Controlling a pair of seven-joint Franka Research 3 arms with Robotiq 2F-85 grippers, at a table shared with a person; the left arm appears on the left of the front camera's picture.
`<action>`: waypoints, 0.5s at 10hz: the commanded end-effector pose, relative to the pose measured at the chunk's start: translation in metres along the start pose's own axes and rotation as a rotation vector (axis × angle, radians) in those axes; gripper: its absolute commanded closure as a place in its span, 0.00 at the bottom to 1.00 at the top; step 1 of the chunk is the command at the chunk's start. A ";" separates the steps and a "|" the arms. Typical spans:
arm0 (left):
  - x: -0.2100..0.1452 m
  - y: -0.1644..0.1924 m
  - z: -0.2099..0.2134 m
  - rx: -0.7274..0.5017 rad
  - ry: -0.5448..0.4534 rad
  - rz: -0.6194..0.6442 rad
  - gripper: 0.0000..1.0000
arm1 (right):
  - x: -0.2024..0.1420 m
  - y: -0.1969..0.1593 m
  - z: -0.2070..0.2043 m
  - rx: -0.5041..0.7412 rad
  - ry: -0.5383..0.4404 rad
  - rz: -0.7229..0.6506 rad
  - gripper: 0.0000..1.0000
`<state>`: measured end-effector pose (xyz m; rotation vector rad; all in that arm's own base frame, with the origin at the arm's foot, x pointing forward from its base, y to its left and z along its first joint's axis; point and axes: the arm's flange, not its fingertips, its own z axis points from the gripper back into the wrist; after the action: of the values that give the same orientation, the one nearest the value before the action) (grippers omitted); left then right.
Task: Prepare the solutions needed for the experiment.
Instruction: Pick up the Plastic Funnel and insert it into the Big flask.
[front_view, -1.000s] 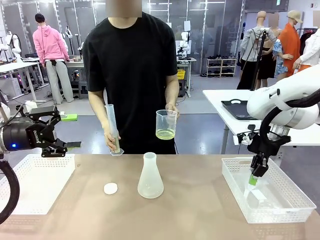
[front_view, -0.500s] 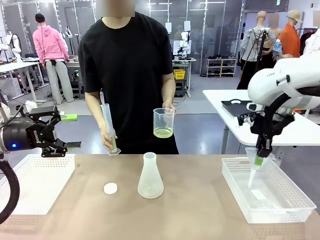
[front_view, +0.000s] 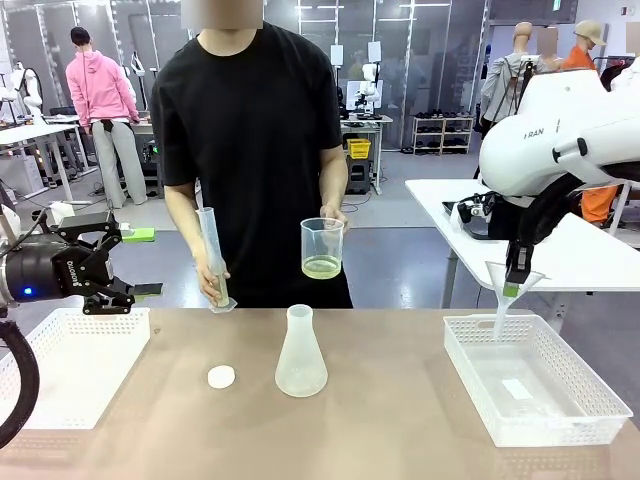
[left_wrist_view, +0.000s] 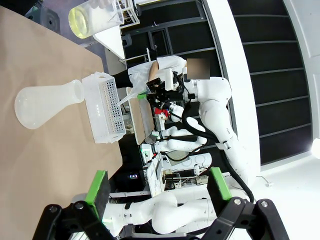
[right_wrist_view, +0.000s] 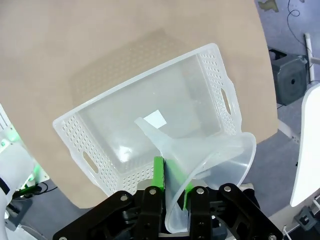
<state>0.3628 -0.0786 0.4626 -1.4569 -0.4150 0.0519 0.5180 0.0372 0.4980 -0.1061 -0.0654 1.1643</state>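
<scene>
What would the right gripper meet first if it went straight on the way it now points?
The right gripper points down, shut on the funnel; the spout would likely reach the white basket floor first, near the white slip.

So the solution we saw was a small amount of clear, pale yellow-green liquid (front_view: 321, 267), just a shallow layer sitting level in the bottom of a see-through plastic beaker (front_view: 322, 238). It only filled the lowest part of the beaker. The beaker was upright and up in the air, held by the person's hand (front_view: 338, 213) at the far side of the table (front_view: 380, 420). From the left wrist camera we got the liquid as a yellowish patch seen through the beaker's clear wall.
</scene>
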 end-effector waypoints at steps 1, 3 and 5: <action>-0.001 -0.001 -0.001 -0.020 -0.005 0.008 0.00 | -0.008 -0.005 -0.007 0.041 -0.015 0.005 1.00; -0.001 -0.001 -0.001 -0.020 -0.005 0.008 0.00 | -0.008 -0.005 -0.007 0.041 -0.015 0.005 1.00; -0.001 -0.001 -0.001 -0.020 -0.005 0.008 0.00 | -0.008 -0.004 -0.008 0.023 0.003 -0.012 0.93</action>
<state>0.3628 -0.0786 0.4626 -1.4569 -0.4150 0.0519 0.5199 0.0271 0.4902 -0.0857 -0.0480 1.1513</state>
